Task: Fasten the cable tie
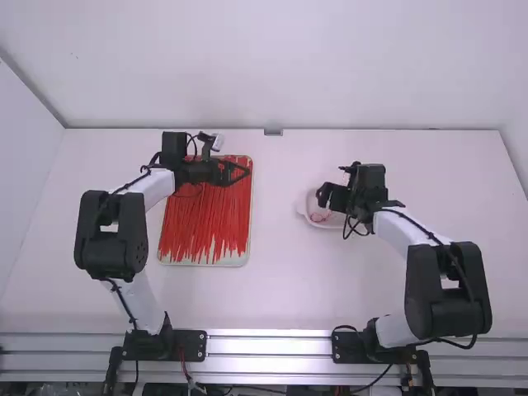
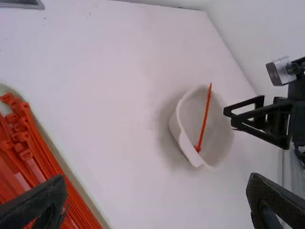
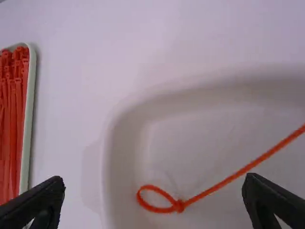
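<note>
**Cable tie lying looped in a white bowl, both grippers open**

The cable tie [image 3: 228,179] is lying inside a small white bowl [image 1: 307,206] on the right half of the white table [image 1: 330,280]. It is orange-red. One end is closed into a small loop that is resting on the bowl's floor. From there the straight tail is running up across the bowl to the rim, where its tip is just sticking out over the edge. Nothing is gripping the tie.

The right gripper [image 1: 330,198] is hanging above the bowl. Its two black fingers are standing wide apart, one to either side of the loop below, and they are holding nothing. In the left wrist view the same gripper is showing just beside the bowl's far side.

To the left of the bowl, and well apart from it, a pale tray [image 1: 206,262] is sitting on the table. A thick bundle of loose ties [image 1: 206,223] of the same orange-red is lying in it, unfastened and roughly parallel, running along the tray's length.

The left gripper [image 1: 235,171] is hanging over the tray's far end, the end away from the arm bases. Its fingers are also spread wide and are gripping nothing. One finger is showing above the ties, the other out over the bare table towards the bowl.
</note>
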Robot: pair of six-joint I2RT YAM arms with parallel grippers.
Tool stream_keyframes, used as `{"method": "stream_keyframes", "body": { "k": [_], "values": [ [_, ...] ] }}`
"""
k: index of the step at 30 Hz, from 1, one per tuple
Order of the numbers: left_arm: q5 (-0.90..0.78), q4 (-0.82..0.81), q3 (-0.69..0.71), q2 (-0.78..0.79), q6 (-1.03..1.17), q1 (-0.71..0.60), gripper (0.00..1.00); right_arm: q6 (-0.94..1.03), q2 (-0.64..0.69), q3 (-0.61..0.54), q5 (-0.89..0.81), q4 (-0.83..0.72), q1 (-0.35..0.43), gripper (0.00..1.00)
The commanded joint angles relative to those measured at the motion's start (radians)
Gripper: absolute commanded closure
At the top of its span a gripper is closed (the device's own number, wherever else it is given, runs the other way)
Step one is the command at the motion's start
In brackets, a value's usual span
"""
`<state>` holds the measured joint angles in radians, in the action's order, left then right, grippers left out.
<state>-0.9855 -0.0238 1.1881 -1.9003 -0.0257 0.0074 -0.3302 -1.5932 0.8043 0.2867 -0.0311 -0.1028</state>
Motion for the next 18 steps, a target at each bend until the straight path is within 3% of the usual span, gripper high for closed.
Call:
{"method": "stream_keyframes", "body": {
  "k": [1, 10, 18],
  "values": [
    [0.048, -0.041, -0.002, 0.085, 0.015, 0.005, 0.01, -0.013, 0.064, -0.005, 0.028, -0.037, -0.001, 0.00],
    [0.112, -0.191, -0.002, 0.250, 0.015, 0.005, 0.01, -0.040, 0.242, -0.005, 0.034, -0.239, -0.005, 0.00],
    [0.189, -0.115, -0.079, 0.329, 0.026, -0.007, 0.09, 0.040, 0.327, -0.086, -0.047, -0.162, 0.075, 0.09]
  ]
}}
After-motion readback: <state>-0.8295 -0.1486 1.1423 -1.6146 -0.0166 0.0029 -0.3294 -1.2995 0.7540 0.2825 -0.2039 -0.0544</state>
